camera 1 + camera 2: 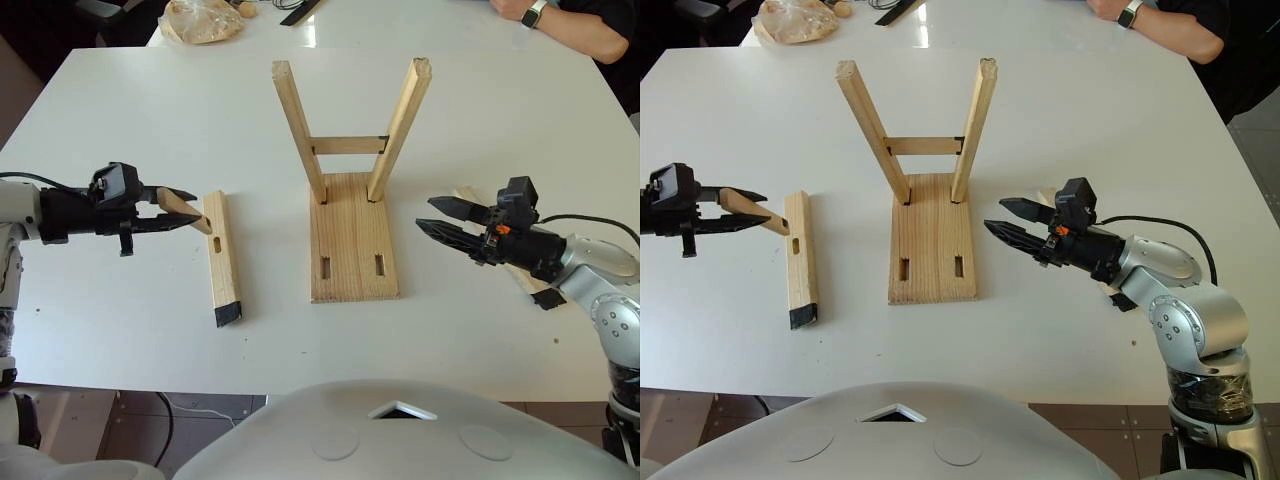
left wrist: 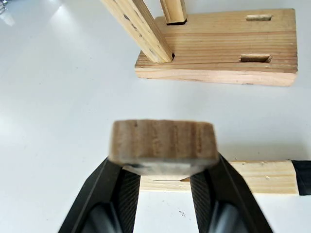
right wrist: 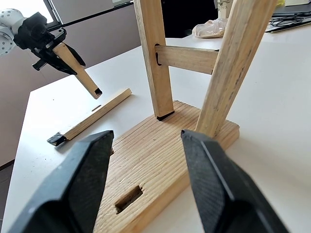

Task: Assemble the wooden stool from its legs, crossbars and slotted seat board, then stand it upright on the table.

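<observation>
Lying flat at the middle of the head view, the slotted seat board (image 1: pixel 352 245) is resting on the white table (image 1: pixel 120 110). It is a pale, grained plank with two small empty slots near its lower end. Two square legs (image 1: pixel 298 125) are standing in its upper end and are splaying apart toward the top of the frame. A short crossbar (image 1: pixel 348 145) is bridging them about halfway up. Left of the board, a loose leg (image 1: pixel 221 262) is lying along the table, showing a slot in its upper half and a black cap at its lower tip. At the left of the frame, the left gripper (image 1: pixel 188 209) is closing its two dark fingers on a short wooden piece (image 1: pixel 203 222). The piece is tilting down toward the upper end of the loose leg, and its blunt end is facing the wrist camera. At the right of the frame, the right gripper (image 1: pixel 428 214) is pointing at the board with its fingers about half open and nothing between them. Another wooden piece (image 1: pixel 546 298) is lying under that arm, mostly hidden.
</observation>
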You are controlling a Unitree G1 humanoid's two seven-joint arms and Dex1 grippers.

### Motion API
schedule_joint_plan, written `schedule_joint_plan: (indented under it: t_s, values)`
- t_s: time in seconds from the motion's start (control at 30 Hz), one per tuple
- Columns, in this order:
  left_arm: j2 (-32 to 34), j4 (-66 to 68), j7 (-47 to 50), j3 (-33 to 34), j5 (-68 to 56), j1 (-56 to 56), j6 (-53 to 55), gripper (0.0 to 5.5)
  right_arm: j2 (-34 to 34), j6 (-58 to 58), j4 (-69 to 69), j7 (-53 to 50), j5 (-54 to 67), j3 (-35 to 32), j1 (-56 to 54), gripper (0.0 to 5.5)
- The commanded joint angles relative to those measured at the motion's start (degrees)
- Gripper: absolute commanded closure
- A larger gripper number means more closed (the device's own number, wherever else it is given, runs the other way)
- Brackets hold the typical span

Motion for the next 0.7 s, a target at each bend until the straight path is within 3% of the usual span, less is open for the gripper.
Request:
schedule_joint_plan:
  t_s: [0.03,0.7]
  values:
    - [-0.1,2.4,-2.8,-1.8,1.3,-1.0,-1.9,4.2,0.2,-1.3,0.0,-0.5,-1.6,0.3,0.7,2.94]
    - [-2.8,-1.0,-2.0,-1.0,-1.6,-1.2,3.9,4.2,0.0,-3.4,0.9,-0.6,-5.5,2.6,0.6,2.94]
